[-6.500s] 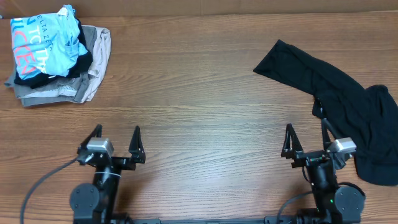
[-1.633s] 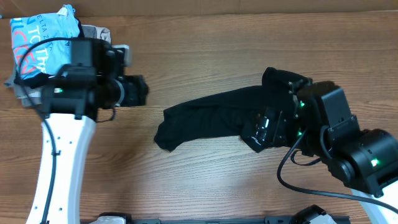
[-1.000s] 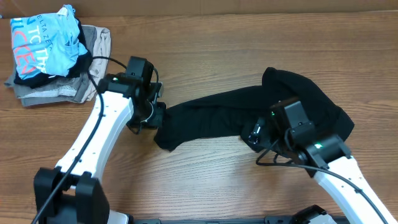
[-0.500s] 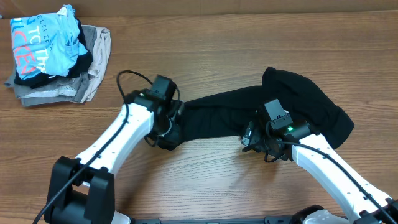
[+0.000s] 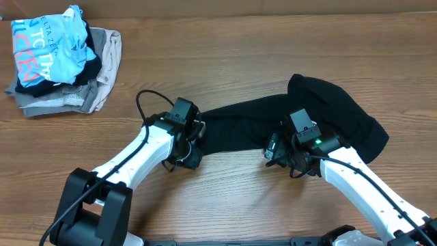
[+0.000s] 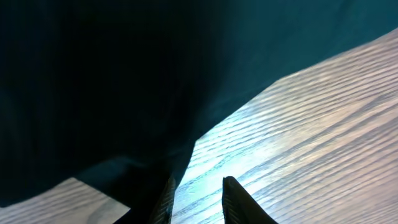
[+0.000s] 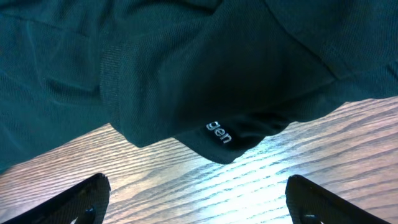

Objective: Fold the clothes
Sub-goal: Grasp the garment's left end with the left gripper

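Note:
The clothes are one black garment lying stretched across the middle of the wooden table, bunched wider at its right end. My left gripper is low at the garment's left tip. In the left wrist view its fingertips stand a narrow gap apart over bare wood, the left finger against the black fabric. My right gripper sits at the garment's front edge. The right wrist view shows that gripper wide open over wood, just short of a hem corner with small white lettering.
A pile of other clothes sits at the back left: a light blue shirt on grey and beige folded garments. Bare wooden tabletop lies in front of the black garment.
My left arm has swung right and down onto the garment's left tip, and its jaws have closed to a narrow gap. The right arm has lowered to the garment's front edge and stayed there.

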